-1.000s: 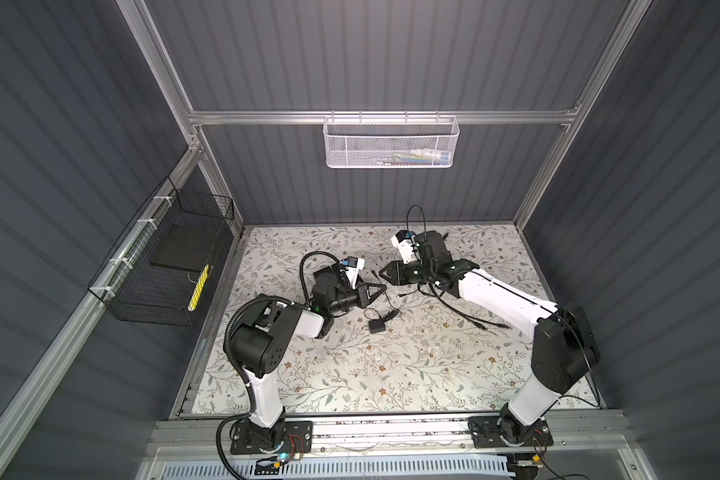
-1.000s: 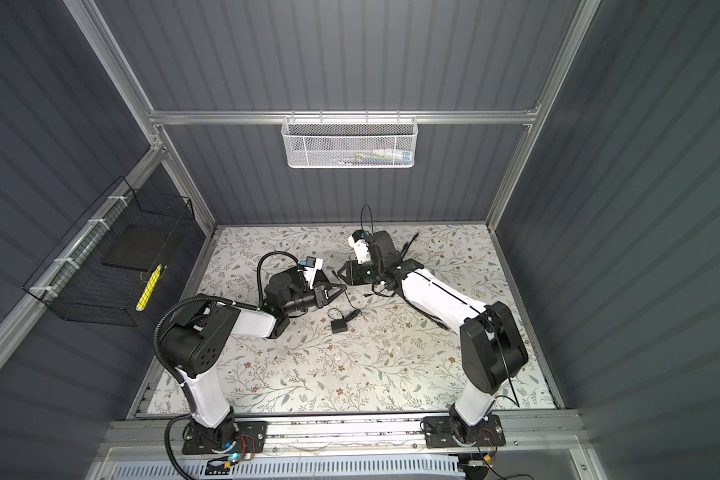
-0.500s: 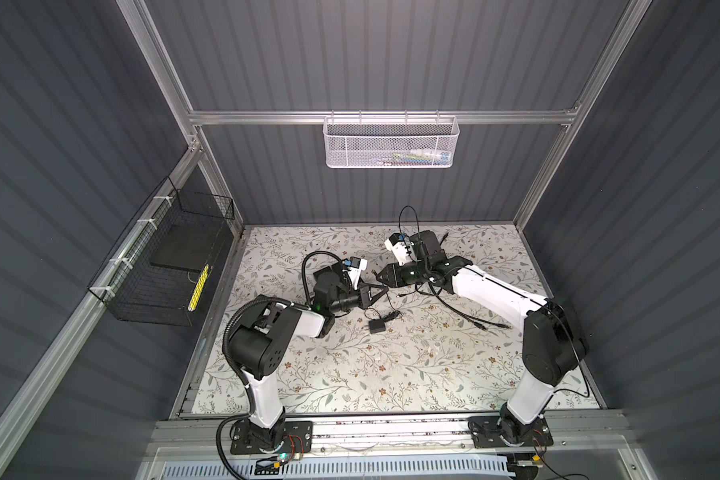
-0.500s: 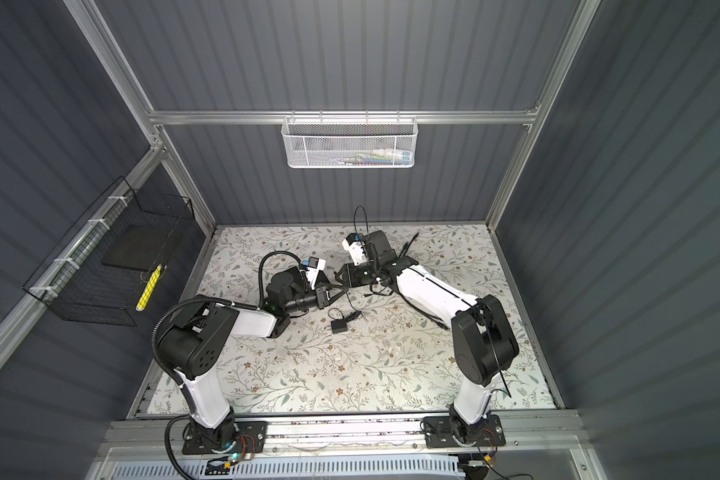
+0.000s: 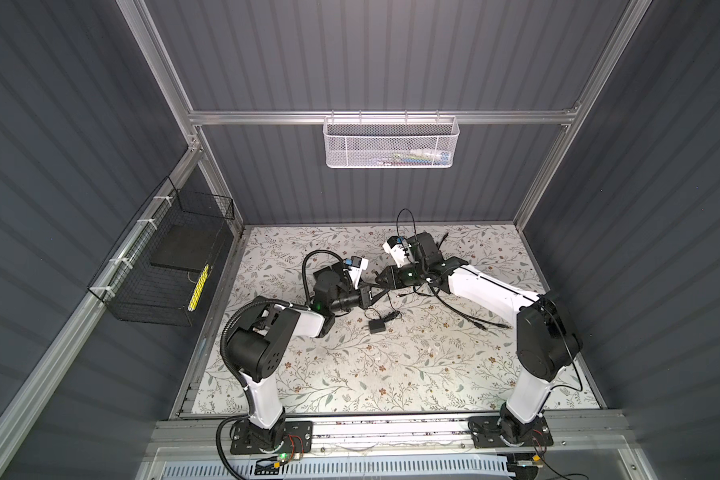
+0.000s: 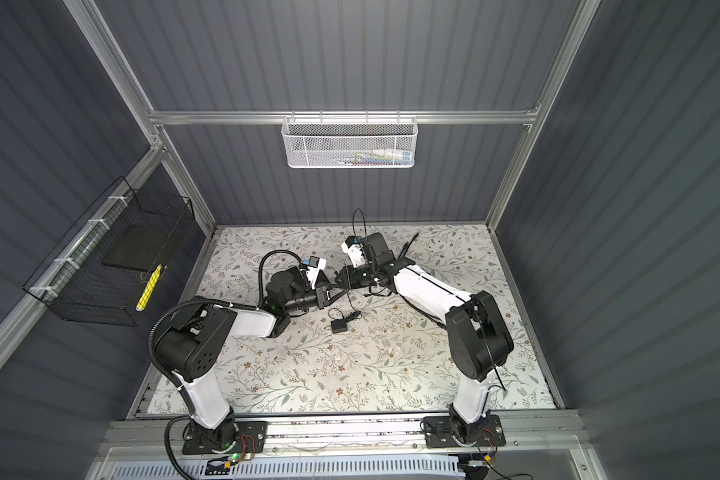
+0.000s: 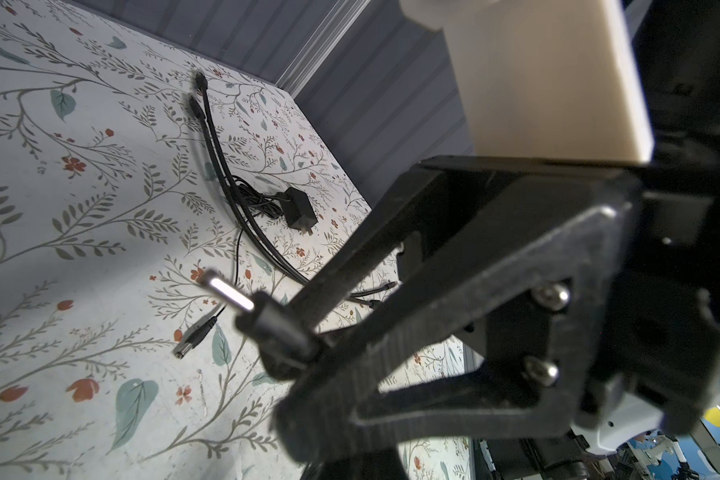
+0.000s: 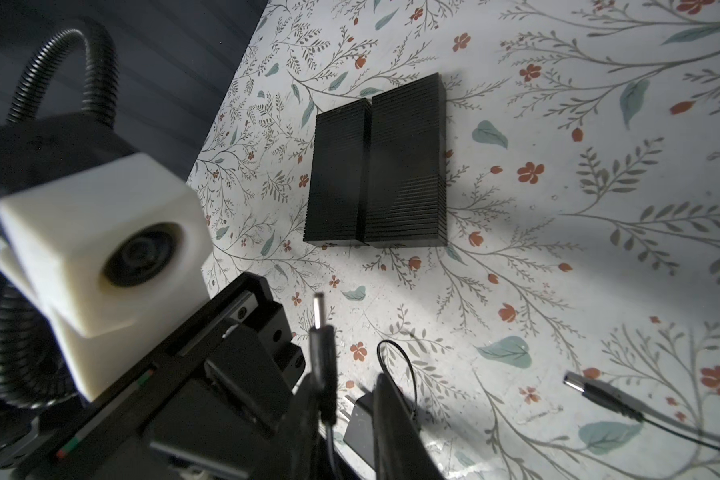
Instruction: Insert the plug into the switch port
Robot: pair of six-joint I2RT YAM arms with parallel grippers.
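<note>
- black box (image 8: 377, 166): flat on the floral mat (image 5: 350, 374), straight out ahead of the right claw and well past the plug tip. The top is ribbed and reads as two slabs side by side. I can't see the port from this angle, and I can't find the box in the top views.
- left claw (image 5: 380, 291): low over mid-mat, nose to nose with the right claw. Its jaws are together. As far as I can see they're pinched on the back end of the plug (image 7: 262, 318).
- plug: barrel type with a black body, held up off the mat where the two claws meet. The bare metal tip sticks out clear of both and aims roughly toward the black box. Its thin cable trails back between the right claw's fingers.
- right claw (image 8: 348, 399): its fingers (image 8: 391, 419) sit on either side of the plug body. The jaws are apart, with a visible gap between the plug and one finger, so it's not clamped.
- power adapter (image 5: 377, 326): on the mat just beside the claws, on the robot-base side, with thin cable bunched next to it.
- spare barrel plug (image 8: 587, 384): lies loose on the mat off to one side of the right claw, not touching it.
- two thick black cables (image 7: 213, 143): lie on the mat side by side, running away from the claws past the adapter.
</note>
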